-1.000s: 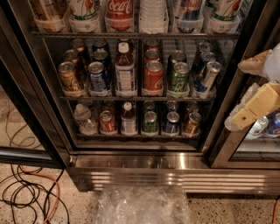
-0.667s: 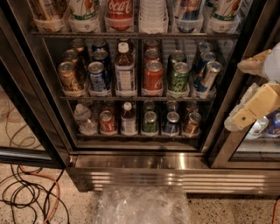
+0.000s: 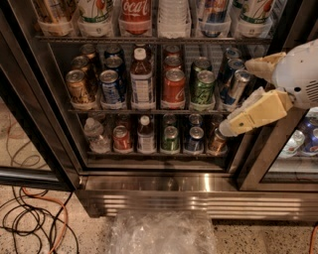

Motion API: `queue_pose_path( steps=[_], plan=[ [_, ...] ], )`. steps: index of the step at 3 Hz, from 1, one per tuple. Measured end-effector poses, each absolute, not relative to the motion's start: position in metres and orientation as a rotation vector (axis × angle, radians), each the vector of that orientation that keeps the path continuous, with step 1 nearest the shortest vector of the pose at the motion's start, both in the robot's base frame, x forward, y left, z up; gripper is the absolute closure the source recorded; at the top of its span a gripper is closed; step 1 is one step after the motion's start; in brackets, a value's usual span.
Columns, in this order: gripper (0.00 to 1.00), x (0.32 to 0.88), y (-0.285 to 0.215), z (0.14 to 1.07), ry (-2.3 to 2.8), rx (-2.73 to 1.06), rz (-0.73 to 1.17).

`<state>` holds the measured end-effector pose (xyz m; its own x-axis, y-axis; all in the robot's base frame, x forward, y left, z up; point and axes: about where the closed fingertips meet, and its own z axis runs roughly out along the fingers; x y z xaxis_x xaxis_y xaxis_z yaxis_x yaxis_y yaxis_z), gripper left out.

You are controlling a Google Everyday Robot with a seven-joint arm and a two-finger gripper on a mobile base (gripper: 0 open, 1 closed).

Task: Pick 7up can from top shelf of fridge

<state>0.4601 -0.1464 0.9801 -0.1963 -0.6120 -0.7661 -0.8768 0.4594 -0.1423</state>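
Note:
The fridge [image 3: 198, 196] stands open in front of me. Its top shelf [image 3: 149, 38] runs along the top edge of the view, with drinks in translucent tubs. The 7up can [image 3: 94, 10] stands second from left, pale white-and-green with a red spot, its top cut off. A similar pale can [image 3: 256, 10] stands at the far right. A red Coca-Cola can [image 3: 135, 12] is between them. My gripper [image 3: 236, 96] is at the right, in front of the middle rack, well below and right of the 7up can. Its beige fingers [image 3: 253, 115] are spread and empty.
The middle and lower wire racks hold several smaller cans and bottles [image 3: 142, 79]. The door frame [image 3: 35, 104] slants down the left. A second cooler [image 3: 298, 144] stands at the right. Cables [image 3: 30, 223] lie on the floor left, crumpled plastic wrap [image 3: 159, 233] below the base.
My gripper has moved left and slightly up, from beside the fridge's right frame to in front of the racks. The cans have not moved.

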Motion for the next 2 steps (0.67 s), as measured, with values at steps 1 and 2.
queue_pose_path(
  steps=[1,2],
  plan=[
    [0.0,0.4648,-0.14,0.9893,1.884,-1.22,0.424],
    [0.0,0.4648,-0.14,0.9892,1.884,-1.22,0.424]
  ],
)
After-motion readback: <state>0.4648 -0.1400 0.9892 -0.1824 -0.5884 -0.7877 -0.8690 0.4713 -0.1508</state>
